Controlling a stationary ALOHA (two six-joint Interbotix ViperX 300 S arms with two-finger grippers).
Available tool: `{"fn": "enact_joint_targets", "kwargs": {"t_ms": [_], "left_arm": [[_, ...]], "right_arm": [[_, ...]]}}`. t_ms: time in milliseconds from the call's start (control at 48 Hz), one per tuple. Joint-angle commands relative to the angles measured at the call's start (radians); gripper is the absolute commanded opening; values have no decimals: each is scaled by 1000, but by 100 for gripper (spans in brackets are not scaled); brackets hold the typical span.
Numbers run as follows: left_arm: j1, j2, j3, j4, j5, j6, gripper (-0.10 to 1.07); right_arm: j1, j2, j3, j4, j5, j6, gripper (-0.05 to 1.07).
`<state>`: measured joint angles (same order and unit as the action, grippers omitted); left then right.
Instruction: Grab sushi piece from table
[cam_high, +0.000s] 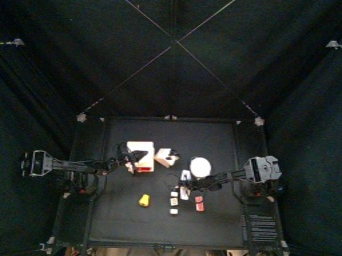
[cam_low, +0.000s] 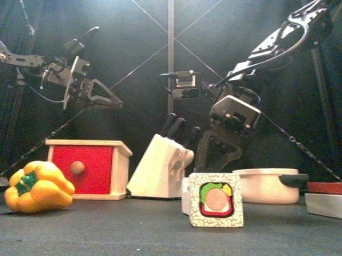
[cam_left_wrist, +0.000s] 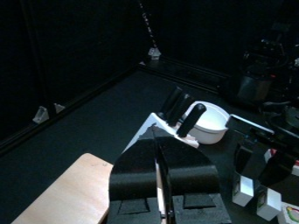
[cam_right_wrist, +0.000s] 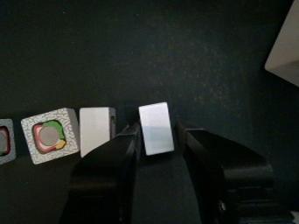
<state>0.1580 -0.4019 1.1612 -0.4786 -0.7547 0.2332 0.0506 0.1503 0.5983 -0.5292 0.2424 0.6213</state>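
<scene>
In the right wrist view my right gripper has one jaw on each side of a whitish-cream sushi piece, open around it on the black table. A second near-alike whitish block lies right beside it. In the top view the right gripper reaches in over the table's middle right. My left gripper is shut and empty, held above the orange-white box at the table's left.
Beside the whitish blocks lie a roll piece with a green and red centre and a pink block. A knife block, a white pot, a yellow pepper and the box stand around.
</scene>
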Motion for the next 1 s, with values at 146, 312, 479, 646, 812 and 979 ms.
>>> {"fn": "enact_joint_targets", "kwargs": {"t_ms": [146, 312, 479, 646, 812, 979], "left_arm": [[2, -3, -9, 5, -3, 2, 22], [2, -3, -9, 5, -3, 2, 22], [2, -3, -9, 5, -3, 2, 22], [2, -3, -9, 5, -5, 2, 22], [2, -3, -9, 5, -3, 2, 22], [2, -3, -9, 5, -3, 2, 22]], "right_arm": [[-5, -20, -20, -2, -2, -2, 74], [-8, -20, -20, -3, -2, -2, 74], [-11, -20, -15, -3, -5, -2, 65], [-12, -23, -15, -5, -5, 3, 56], [-12, -54, -9, 2, -3, 6, 56], [-12, -86, 3, 15, -9, 6, 56]]}}
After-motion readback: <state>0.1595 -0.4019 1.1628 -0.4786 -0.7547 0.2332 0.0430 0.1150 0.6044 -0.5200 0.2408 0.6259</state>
